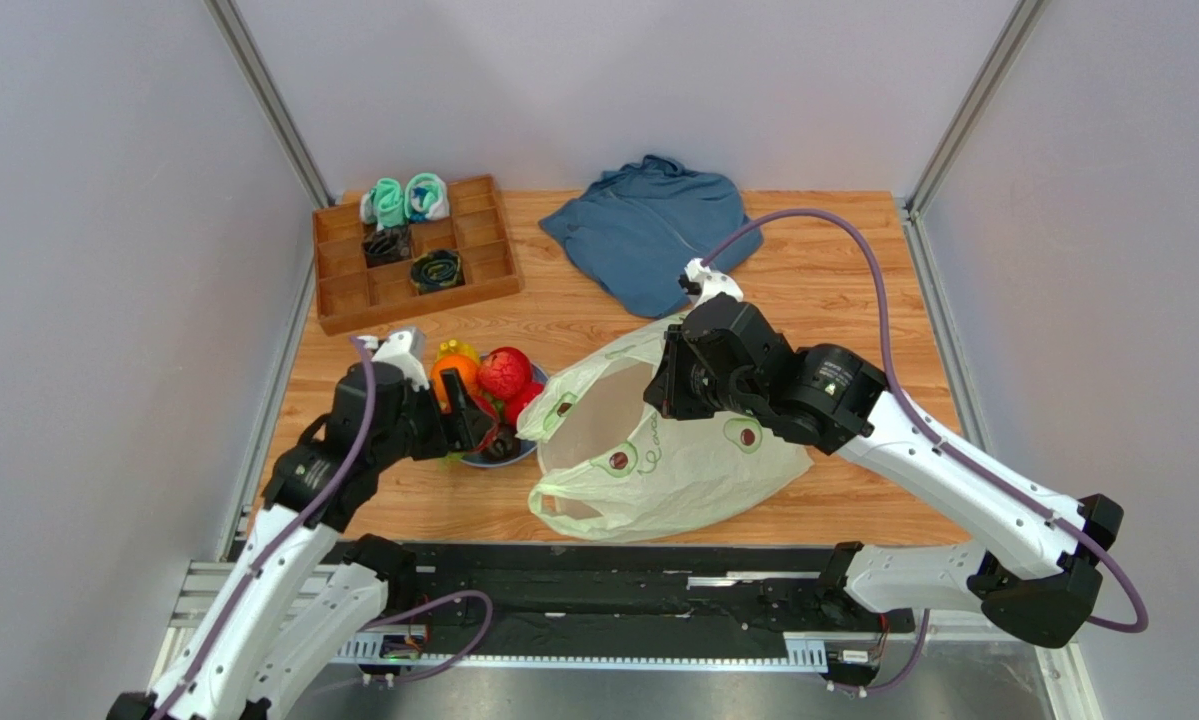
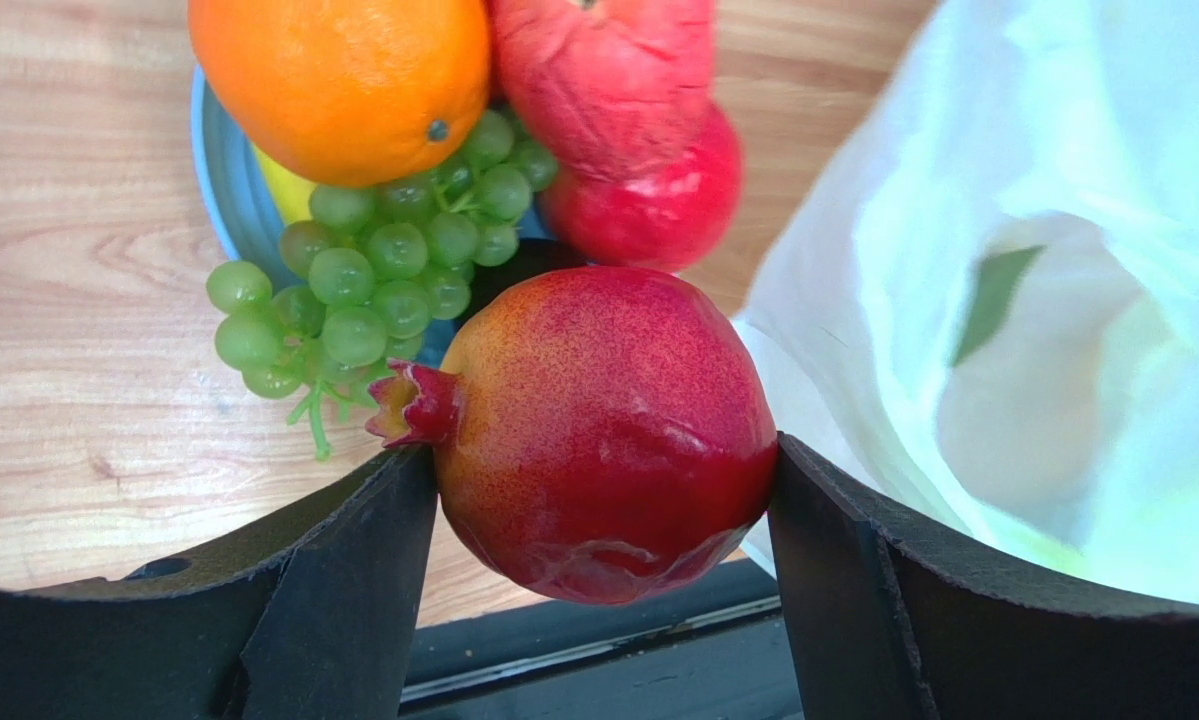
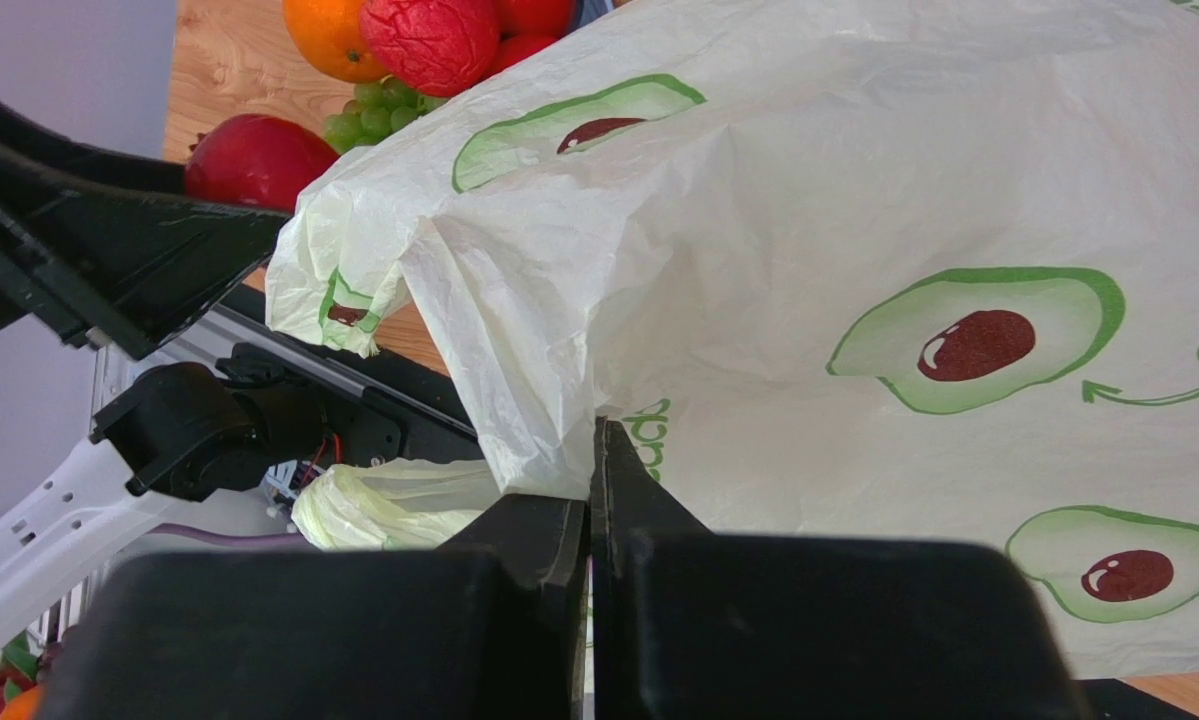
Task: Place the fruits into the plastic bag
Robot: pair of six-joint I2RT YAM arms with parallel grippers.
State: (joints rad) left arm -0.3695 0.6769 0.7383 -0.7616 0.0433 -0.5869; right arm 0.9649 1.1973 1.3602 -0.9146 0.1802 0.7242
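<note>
plastic bag [image 1: 665, 458]: near centre, mouth facing left | bowl [image 2: 218, 180] of fruits [image 1: 503, 375]: just left of bag | pomegranate [image 2: 605, 428]: between left gripper [image 2: 605, 503] fingers, over bowl | right gripper [image 3: 590, 450]: pinching bag's far rim | tray [image 1: 342, 308] holding socks [image 1: 405, 200]: far left | garment [image 1: 650, 225]: far, right of tray

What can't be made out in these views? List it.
Plastic bag contents: top view, its own film hides the inside.
Yellow fruit: left wrist view, a sliver under the orange and grapes; kind unclear.
Right gripper fingertips: right wrist view, buried in bag film.
Dark socks: top view, too small.
</note>
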